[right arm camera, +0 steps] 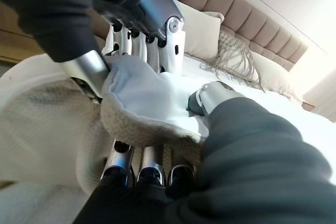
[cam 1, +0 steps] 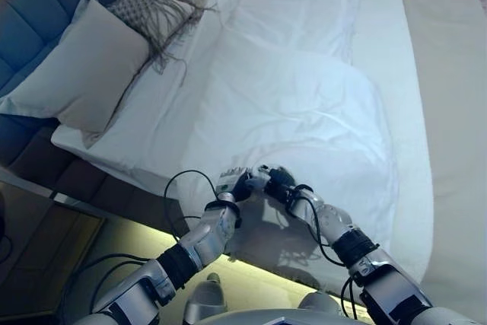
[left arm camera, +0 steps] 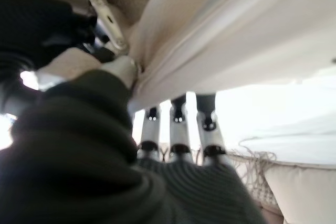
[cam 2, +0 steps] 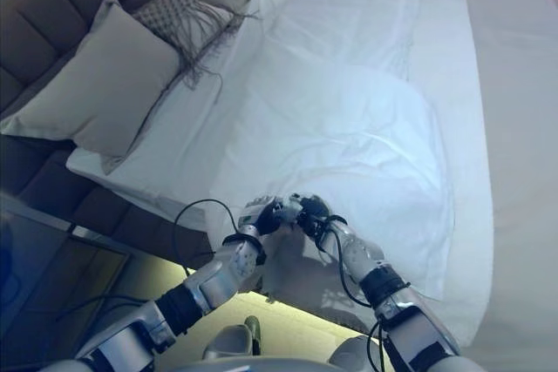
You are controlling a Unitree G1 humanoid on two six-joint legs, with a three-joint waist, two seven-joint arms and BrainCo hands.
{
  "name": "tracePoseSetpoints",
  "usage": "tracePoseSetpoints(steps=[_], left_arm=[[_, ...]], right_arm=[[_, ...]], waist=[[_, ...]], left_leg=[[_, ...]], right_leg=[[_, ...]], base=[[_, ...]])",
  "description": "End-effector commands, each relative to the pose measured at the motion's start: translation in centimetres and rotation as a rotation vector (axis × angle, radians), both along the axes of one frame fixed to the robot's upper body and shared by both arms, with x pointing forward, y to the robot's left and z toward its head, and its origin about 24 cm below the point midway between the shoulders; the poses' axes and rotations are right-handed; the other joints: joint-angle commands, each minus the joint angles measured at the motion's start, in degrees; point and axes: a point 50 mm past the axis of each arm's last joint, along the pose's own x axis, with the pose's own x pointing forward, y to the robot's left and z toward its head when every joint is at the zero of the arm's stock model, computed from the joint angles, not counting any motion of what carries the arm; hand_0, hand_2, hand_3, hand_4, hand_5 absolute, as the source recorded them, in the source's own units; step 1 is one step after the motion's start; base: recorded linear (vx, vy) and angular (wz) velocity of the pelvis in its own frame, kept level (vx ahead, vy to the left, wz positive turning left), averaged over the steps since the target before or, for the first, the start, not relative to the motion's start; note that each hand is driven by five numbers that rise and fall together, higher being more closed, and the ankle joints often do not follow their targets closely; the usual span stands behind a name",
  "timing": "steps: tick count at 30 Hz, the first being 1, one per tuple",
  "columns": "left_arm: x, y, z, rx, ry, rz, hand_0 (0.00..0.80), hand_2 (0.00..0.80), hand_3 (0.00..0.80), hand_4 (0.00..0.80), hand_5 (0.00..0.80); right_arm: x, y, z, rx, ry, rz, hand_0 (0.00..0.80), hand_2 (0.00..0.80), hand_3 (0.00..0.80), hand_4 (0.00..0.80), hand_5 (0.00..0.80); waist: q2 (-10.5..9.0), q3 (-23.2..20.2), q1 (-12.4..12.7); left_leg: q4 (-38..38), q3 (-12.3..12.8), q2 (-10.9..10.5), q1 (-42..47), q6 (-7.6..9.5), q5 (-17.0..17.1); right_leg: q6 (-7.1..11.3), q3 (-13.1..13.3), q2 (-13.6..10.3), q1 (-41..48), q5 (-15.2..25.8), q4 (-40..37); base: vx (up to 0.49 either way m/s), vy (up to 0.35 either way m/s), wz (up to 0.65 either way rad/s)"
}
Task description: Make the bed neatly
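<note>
Eye views: white duvet (cam 1: 304, 104) lies rumpled across the bed (cam 1: 449, 112), its near corner bunched at the bed's edge where left hand (cam 1: 232, 184) and right hand (cam 1: 278, 182) meet; soft, light, likely to sag, so best held at the hem. Left wrist view: fingers (left arm camera: 178, 124) reach under the hem, thumb pinching the fold. Right wrist view alone shows right fingers (right arm camera: 149, 169) curled round the corner beside the left hand.
</note>
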Motion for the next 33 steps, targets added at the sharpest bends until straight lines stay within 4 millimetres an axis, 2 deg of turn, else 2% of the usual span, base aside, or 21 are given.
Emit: tracePoseSetpoints(steps=[1,9,10,11,12,20,26,30,33], left_arm=[[0.5,-1.3,1.1,-0.072,-0.048,-0.046,0.800,0.800,0.800,0.800,0.800],[0.3,-0.5,0.9,-0.103,-0.054,-0.052,0.800,0.800,0.800,0.800,0.800],[0.2,-0.3,0.8,-0.100,-0.052,-0.048,0.800,0.800,0.800,0.800,0.800],[0.1,-0.1,0.6,-0.098,-0.050,-0.041,0.800,0.800,0.800,0.800,0.800],[0.0,0.0,0.5,-0.094,-0.050,-0.034,0.800,0.800,0.800,0.800,0.800],[-0.6,2.3,-0.9,-0.094,-0.031,0.080,0.800,0.800,0.800,0.800,0.800],[-0.8,4.2,-1.7,-0.041,-0.033,0.121,0.800,0.800,0.800,0.800,0.800],[-0.3,5.5,-1.6,-0.001,-0.062,0.154,0.800,0.800,0.800,0.800,0.800],[0.1,6.5,-1.2,0.028,-0.093,0.177,0.800,0.800,0.800,0.800,0.800]], right_arm=[[2.1,4.9,7.9,0.215,-0.273,0.129,0.800,0.800,0.800,0.800,0.800],[1.4,4.6,6.4,0.195,-0.249,0.119,0.800,0.800,0.800,0.800,0.800],[1.2,4.6,5.9,0.182,-0.245,0.119,0.568,0.568,0.568,0.568,0.568],[1.0,4.7,5.6,0.172,-0.239,0.117,0.082,0.082,0.082,0.082,0.082],[0.8,4.7,5.3,0.168,-0.234,0.119,0.000,0.000,0.000,0.000,0.000],[-2.3,5.6,1.7,0.217,-0.146,0.114,0.000,0.000,0.000,0.000,0.000],[-3.3,6.1,0.9,0.314,-0.142,0.089,0.000,0.000,0.000,0.000,0.000],[-3.6,6.4,0.8,0.360,-0.127,0.096,0.000,0.000,0.000,0.000,0.000],[-4.3,6.4,0.0,0.398,-0.008,0.101,0.000,0.000,0.000,0.000,0.000]], waist=[[-1.73,-0.86,0.98],[-1.70,-1.80,1.41],[-1.82,-2.02,1.52],[-1.96,-2.15,1.62],[-2.09,-2.22,1.68],[-3.81,-3.37,2.91],[-5.53,-3.62,4.34],[-6.63,-3.99,4.55],[-7.13,-4.32,4.43]], left_leg=[[-3.41,-1.04,2.39,-1.94,-0.01,4.29],[-4.07,-0.69,2.45,-0.59,0.04,4.23],[-4.24,-0.62,2.62,-0.38,0.03,4.24],[-4.36,-0.59,2.74,-0.19,0.03,4.25],[-4.39,-0.60,2.85,0.00,0.03,4.25],[-4.50,-0.43,3.45,2.01,0.18,3.92],[-4.24,-0.49,4.49,2.63,0.48,3.71],[-4.50,-0.77,4.96,2.98,0.70,3.80],[-4.76,-1.17,5.13,3.25,0.95,3.99]], right_leg=[[3.22,-2.74,-1.13,3.32,25.65,-22.11],[3.19,-3.64,-1.01,5.20,25.23,-22.56],[3.18,-3.82,-0.84,5.52,25.11,-22.70],[3.14,-3.99,-0.73,5.84,25.06,-22.81],[3.09,-4.11,-0.67,6.10,25.03,-22.83],[2.85,-5.15,-0.21,8.66,24.46,-22.70],[2.90,-6.01,0.25,9.72,24.53,-22.04],[2.75,-5.60,0.47,9.85,24.10,-20.80],[2.47,-4.92,0.64,9.82,23.54,-19.43]], base=[[0.014,0.065,-0.02],[0.005,0.023,0.00],[0.000,0.000,0.00],[0.000,0.000,0.00],[0.006,-0.026,0.03],[0.009,-0.033,0.03],[-0.022,-0.101,0.07],[-0.036,-0.072,0.08],[-0.036,-0.035,0.04]])
